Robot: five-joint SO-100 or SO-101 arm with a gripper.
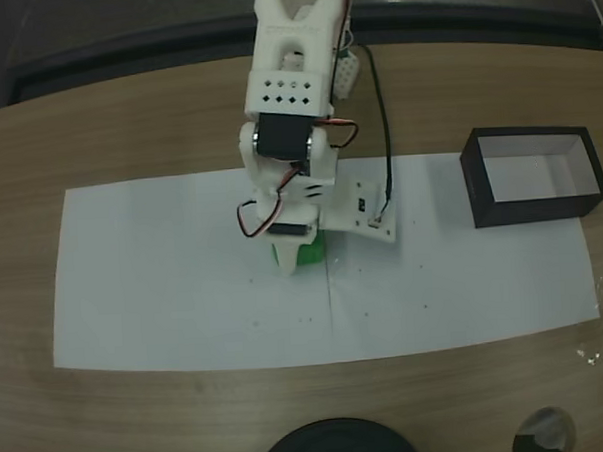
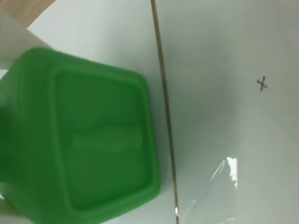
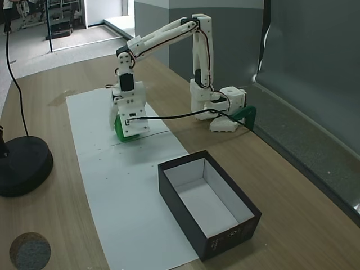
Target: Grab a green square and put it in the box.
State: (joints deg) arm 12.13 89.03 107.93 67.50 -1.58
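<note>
From the wrist view, the green square (image 2: 79,140) sits right under me, large at the left, with a white finger (image 2: 11,44) showing at its upper-left corner. It rests on the white paper (image 2: 224,56), just beside a thin dark line (image 2: 163,107) drawn across the sheet. I judge the gripper (image 1: 295,258) is down over the block with the jaws to either side of it, but I cannot tell whether they have actually pinched it or are only straddling it; the block still looks seated on the paper.

In a fixed view from above, the arm (image 1: 291,106) reaches straight down to the middle of the sheet, which I take as the posture for a top grasp. The box (image 1: 534,174) stands well apart at the right edge of the paper, mouth open upward and nothing in it. Between block and box the sheet is bare, so there is room to swing once lifted; its black walls are the one edge I must clear. In the side fixed view, a black round base (image 3: 22,166) stands off on the table (image 3: 292,185), away from that path.
</note>
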